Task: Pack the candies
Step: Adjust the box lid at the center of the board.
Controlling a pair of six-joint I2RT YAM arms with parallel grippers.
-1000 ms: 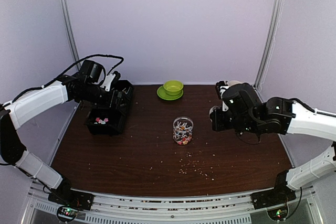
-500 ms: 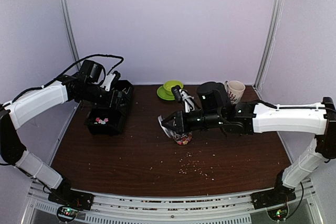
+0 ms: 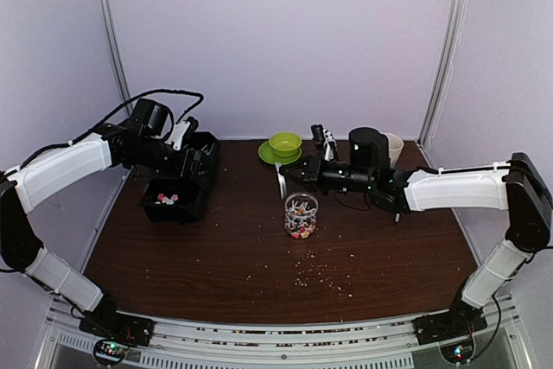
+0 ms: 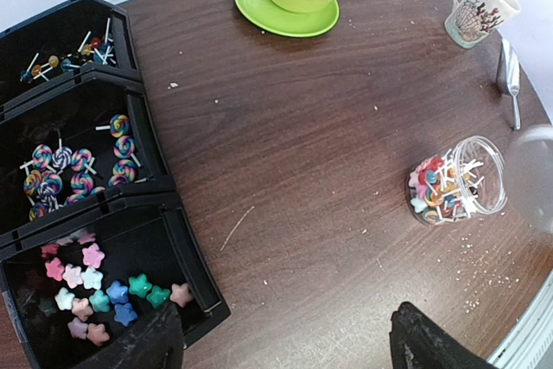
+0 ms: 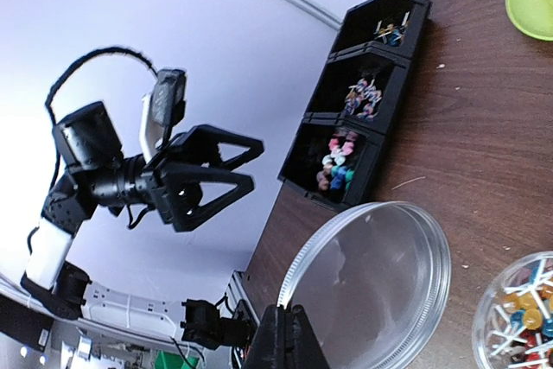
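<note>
Right arm: I see it reaching in from the right across the table (image 3: 216, 248), forearm close to level, wrist just behind the jar (image 3: 301, 215). The right pincer (image 5: 287, 321) is pressed together on the rim of a clear lid (image 5: 371, 283). The lid is held on edge and tilted, just behind and left of the jar. It is held clear of the table.

Left arm: it bends in from the left with the elbow raised. The wrist hangs over a black three-compartment bin (image 4: 194, 265), well left of the jar. The left pincer (image 5: 257, 164) is spread wide and holds nothing.

Task items: the candies (image 4: 95, 287), pastel stars in pink, white, blue and green, lie in the bin's end compartment, under the left pincer. Swirl lollipops (image 4: 65, 170) fill the middle compartment and smaller lollipops (image 4: 73, 51) the far one. The jar stands upright with its mouth uncovered, partly filled with mixed sweets and white-sticked lollipops.

Other items: a green bowl (image 3: 285, 143) sits on a green plate (image 3: 268, 155) behind the jar. A mug (image 4: 479, 10) stands behind and right of the jar, and a spoon (image 4: 510, 71) lies between the mug and the jar. Pale crumbs (image 3: 324, 274) are scattered in front of the jar.
</note>
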